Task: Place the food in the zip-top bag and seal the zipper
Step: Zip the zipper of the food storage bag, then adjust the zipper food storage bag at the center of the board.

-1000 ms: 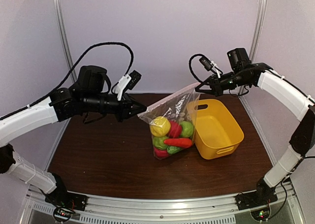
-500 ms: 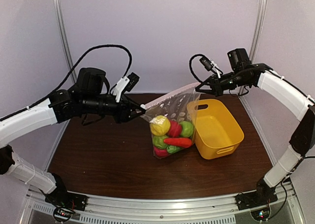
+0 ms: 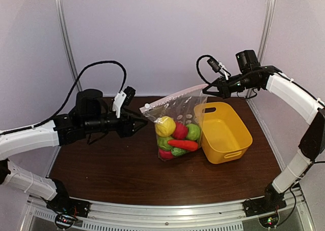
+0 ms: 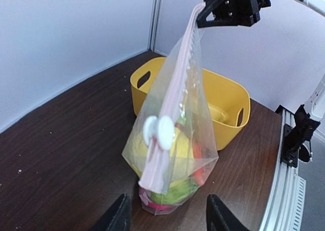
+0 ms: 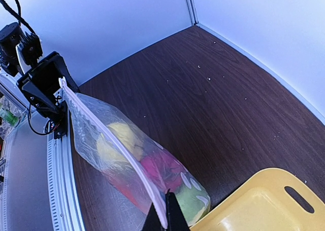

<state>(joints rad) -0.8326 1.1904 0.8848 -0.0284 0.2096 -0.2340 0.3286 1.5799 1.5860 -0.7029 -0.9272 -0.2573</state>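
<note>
Two grippers, one bag, one change of grip.

- One left gripper [image 3: 138,122]: jaws are standing apart with nothing between them, just off the bag's 9 o'clock corner. A second ago it was pinching that corner. Now it has let go and is closing again to re-grip it.
- One right gripper [image 3: 208,90]: it is clamping shut on the upper end of the bag's mouth edge, toward 1 o'clock of the table [image 3: 101,165], and is carrying the bag alone.
- One bag [image 3: 179,111], clear with white dots: it is hanging slantwise near the table's centre, its bottom appearing to rest on the wood. The freed corner is staying about as high as before.
- One zipper [image 4: 174,86]: it is running as a single pale strip from the right gripper down to a white slider [image 4: 158,133] at the low end. The lips are looking pressed together along the visible length. The part inside the right jaws is hidden.
- Several pieces of food [image 3: 175,137]: yellow, red and green pieces plus a carrot [image 3: 184,145] are all lying in the bag's belly.
- One yellow basket [image 3: 238,135]: it is standing just beside the bag at its 3 o'clock.

Judgement: the release is reading as the end of the sealing stroke, so the task is looking nearly complete. Probably only gripping the slider end again with the left gripper, lowering the bag and freeing both grips is remaining.
</note>
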